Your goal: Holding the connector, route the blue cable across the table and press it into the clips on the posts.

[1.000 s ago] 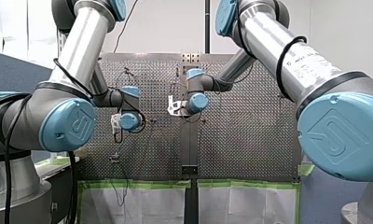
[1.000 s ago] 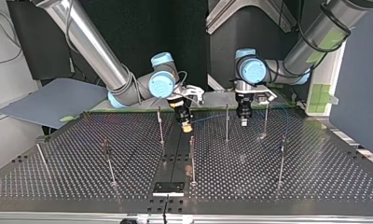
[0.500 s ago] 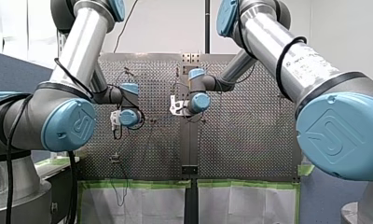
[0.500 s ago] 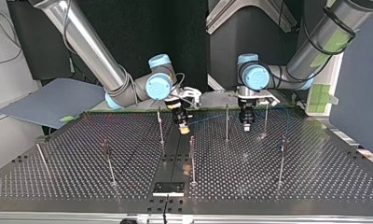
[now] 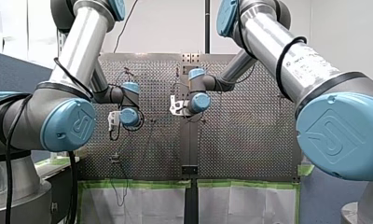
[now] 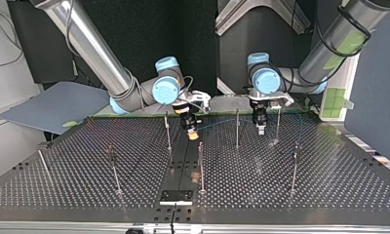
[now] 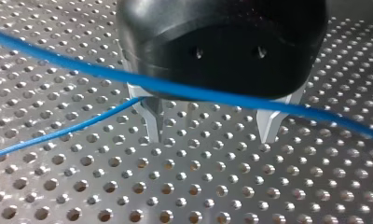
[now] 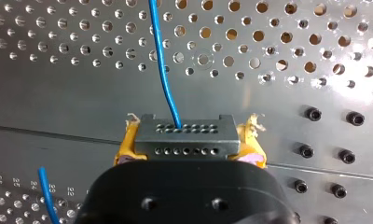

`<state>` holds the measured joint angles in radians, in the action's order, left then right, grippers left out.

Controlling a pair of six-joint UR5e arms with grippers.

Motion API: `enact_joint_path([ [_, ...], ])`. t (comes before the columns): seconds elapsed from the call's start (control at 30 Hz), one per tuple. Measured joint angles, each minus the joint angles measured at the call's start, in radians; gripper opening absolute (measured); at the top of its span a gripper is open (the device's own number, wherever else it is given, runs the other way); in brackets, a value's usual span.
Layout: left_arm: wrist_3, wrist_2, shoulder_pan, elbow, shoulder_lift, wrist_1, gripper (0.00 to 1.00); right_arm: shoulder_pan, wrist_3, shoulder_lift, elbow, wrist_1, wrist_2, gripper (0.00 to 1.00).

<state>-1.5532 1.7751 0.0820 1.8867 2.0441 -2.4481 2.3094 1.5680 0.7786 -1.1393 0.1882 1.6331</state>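
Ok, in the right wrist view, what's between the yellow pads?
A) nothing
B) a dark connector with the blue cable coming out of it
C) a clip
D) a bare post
B: the connector sits clamped between the right gripper's yellow pads, with the blue cable leaving its holed face.

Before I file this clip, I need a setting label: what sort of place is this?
Most likely a robotics lab test bench: a perforated table studded with thin posts, and my right gripper clamped on a black connector trailing a blue cable.
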Motion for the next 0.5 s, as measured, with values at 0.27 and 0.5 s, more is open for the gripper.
enact_joint_path([
  [0.27,0.013,0.011,0.025,0.038,-0.035,-0.057,1.0,0.0,0.0,0.0,0.0,-0.003,-0.002,0.0],
  [0.5,0.004,0.02,0.046,0.097,-0.094,-0.03,1.0,0.0,0.0,0.0,0.0,-0.004,-0.002,0.0],
])
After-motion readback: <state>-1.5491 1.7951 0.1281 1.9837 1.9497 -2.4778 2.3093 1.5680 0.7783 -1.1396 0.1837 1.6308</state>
